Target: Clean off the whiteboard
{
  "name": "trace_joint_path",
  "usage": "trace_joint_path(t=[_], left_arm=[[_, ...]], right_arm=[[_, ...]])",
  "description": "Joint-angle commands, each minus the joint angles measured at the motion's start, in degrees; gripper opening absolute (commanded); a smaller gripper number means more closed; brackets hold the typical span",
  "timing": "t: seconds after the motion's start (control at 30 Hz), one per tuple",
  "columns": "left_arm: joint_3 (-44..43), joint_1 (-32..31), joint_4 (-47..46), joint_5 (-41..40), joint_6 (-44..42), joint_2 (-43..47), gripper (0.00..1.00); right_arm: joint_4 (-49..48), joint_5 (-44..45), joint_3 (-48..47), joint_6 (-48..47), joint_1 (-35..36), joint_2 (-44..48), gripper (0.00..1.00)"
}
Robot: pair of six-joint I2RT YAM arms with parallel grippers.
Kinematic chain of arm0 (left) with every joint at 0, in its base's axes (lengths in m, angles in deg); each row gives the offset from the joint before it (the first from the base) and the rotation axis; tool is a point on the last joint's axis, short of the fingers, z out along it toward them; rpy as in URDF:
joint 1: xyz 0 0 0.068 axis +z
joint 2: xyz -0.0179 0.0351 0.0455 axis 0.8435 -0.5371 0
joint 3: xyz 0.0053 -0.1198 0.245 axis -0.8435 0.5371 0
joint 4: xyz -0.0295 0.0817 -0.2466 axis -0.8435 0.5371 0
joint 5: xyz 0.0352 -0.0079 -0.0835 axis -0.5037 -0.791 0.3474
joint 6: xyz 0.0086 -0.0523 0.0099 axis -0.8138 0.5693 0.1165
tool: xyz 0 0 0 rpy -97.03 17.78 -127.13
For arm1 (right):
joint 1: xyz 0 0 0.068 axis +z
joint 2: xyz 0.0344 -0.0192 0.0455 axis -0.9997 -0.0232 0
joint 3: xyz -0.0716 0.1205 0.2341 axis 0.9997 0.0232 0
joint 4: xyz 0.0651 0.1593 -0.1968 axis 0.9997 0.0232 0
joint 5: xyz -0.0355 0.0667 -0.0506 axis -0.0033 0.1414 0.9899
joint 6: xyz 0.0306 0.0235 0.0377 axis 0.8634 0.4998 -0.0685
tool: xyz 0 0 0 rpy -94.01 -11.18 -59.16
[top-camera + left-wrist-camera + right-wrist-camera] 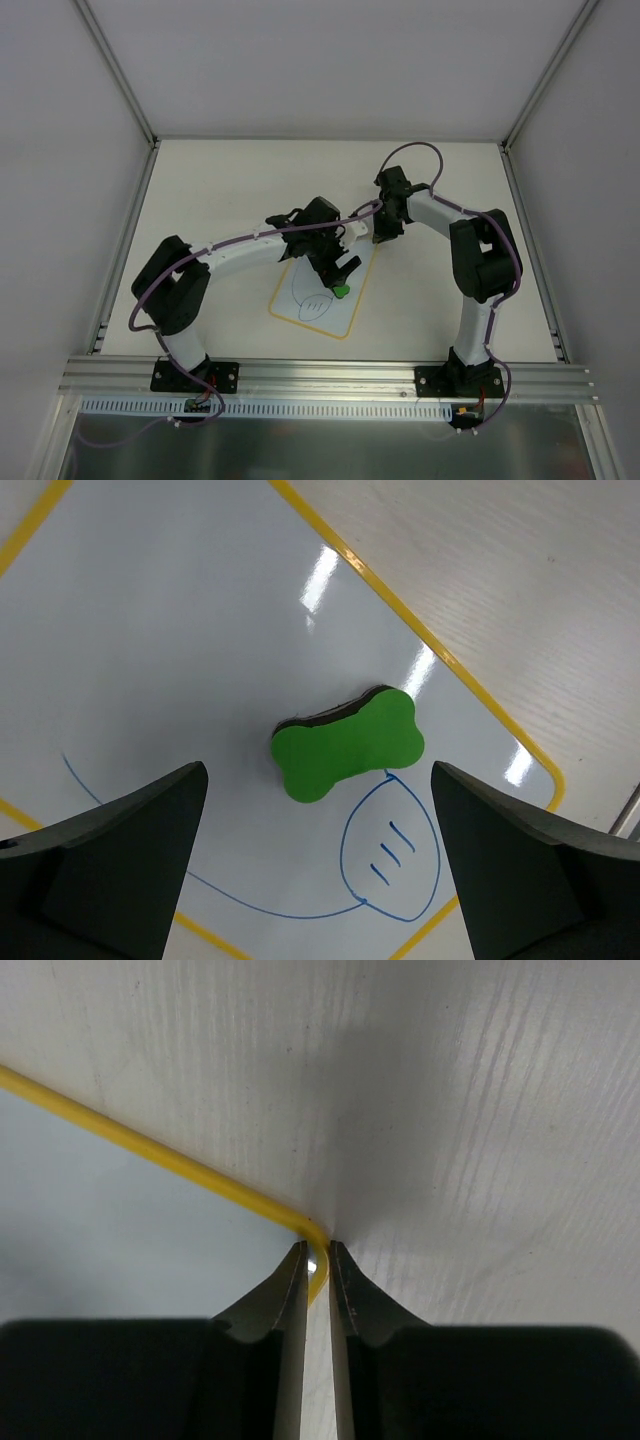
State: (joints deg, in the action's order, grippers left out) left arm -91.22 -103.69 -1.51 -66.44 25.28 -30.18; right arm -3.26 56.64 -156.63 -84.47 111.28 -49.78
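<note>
The whiteboard (345, 312), white with a yellow border, lies flat on the table at centre. It bears blue pen lines (390, 850): a long curve and a leaf shape with three short strokes. A green bone-shaped eraser (341, 291) rests on the board (180, 630), its top (345, 745) facing the left wrist camera. My left gripper (340, 272) hovers over the eraser, open, with a finger on each side and not touching it (318, 772). My right gripper (383, 237) is shut on the board's far right corner, with the yellow rim (200, 1175) between its fingertips (317, 1252).
The pale table top (230, 190) is walled by white panels at the back and both sides. An aluminium rail (320, 375) runs along the near edge, where both arm bases are bolted. Purple cables loop along the arms.
</note>
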Motion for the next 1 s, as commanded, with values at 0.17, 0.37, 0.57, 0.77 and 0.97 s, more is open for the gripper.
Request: trace_joint_path(t=[0.17,0.37,0.57,0.77,0.97], left_arm=[[-3.9,-0.8,1.6,-1.6,5.2,-4.4,0.98],[-3.5,-4.8,1.7,-10.4,10.1,-4.2,0.99],[-4.8,-5.4,3.1,-16.6,15.1,-5.1,0.99],[-5.1,-6.0,3.5,-19.8,16.3,-6.5,0.99],[-6.1,-6.9,3.6,-17.6,17.2,-8.5,0.98]], right_arm=[[0.5,0.3,0.8,0.0,0.0,-0.7,0.08],[0.4,0.6,0.7,0.4,-0.3,-0.8,0.04],[0.4,0.4,0.9,0.7,-0.6,-0.7,0.03],[0.3,0.4,0.9,0.7,-0.6,-1.0,0.03],[0.3,0.4,1.0,0.8,-0.9,-1.2,0.02]])
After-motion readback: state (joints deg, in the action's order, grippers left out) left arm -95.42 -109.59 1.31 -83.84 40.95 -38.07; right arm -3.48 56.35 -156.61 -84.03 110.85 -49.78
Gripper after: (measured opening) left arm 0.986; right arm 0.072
